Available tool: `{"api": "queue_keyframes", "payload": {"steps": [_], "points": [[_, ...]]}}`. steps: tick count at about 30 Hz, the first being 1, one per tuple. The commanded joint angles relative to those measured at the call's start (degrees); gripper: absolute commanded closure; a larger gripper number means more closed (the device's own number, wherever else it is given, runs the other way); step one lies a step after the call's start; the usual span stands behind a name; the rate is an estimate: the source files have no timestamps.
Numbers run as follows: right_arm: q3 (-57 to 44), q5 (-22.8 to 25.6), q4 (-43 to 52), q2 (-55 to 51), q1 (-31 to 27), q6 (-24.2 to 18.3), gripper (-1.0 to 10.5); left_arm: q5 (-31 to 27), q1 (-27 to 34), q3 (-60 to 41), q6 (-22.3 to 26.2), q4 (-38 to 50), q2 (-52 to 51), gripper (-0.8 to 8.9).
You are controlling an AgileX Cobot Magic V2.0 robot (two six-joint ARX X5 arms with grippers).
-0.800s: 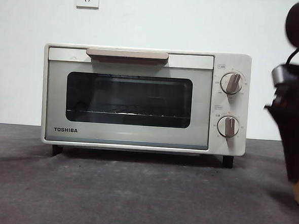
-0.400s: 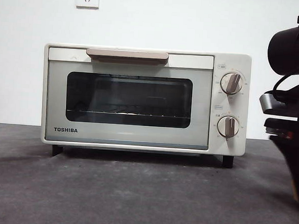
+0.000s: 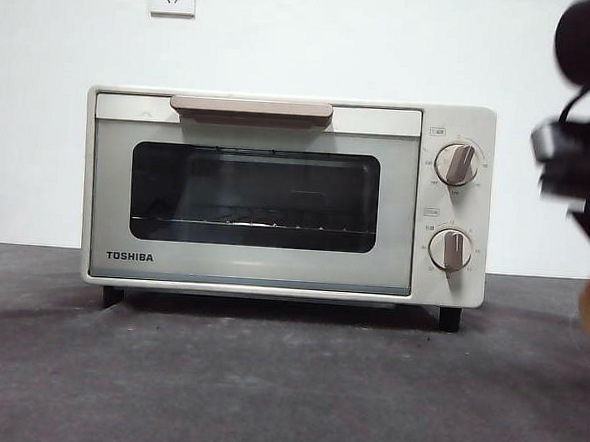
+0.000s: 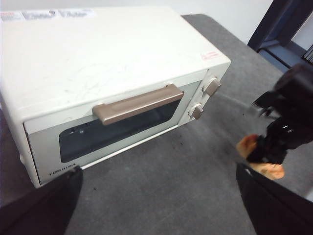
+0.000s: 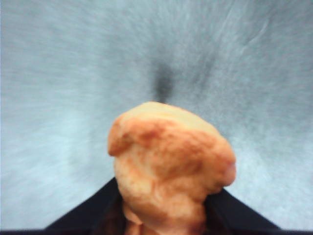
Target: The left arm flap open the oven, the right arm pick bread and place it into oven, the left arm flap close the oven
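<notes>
Jaws of the right gripper [image 5: 164, 223] pinch the bread [image 5: 168, 164] at three o'clock of the shut oven [image 3: 287, 195], the left gripper [image 4: 156, 205] spread above, so the door wants flapping open first, over grey table [image 3: 265, 389] against white wall [image 3: 41, 115].

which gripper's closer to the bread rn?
Right. The right gripper is shut on the bread, off to the knob side of the closed oven. The left gripper hangs open above the table in front of the oven door, apart from the bread.
</notes>
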Motion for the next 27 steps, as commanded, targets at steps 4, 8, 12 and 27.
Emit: {"api": "queue_keyframes", "payload": {"steps": [4,8,12,27], "points": [[1.20,-3.17,-1.03,-10.80,0.31,0.07,8.1,0.04,-0.24,1.20,-0.17,0.66,3.52,3.73],[1.20,-5.51,-0.57,-18.47,0.31,0.09,8.1,0.07,-0.24,1.42,-0.15,0.66,6.21,5.98],[1.22,-7.15,0.55,-26.95,0.31,-0.09,8.1,0.13,-0.28,2.71,-0.11,0.63,9.90,7.77],[1.22,-17.11,2.95,-43.58,0.31,0.76,8.1,1.62,-5.16,16.31,7.98,1.60,31.32,7.98]]}}
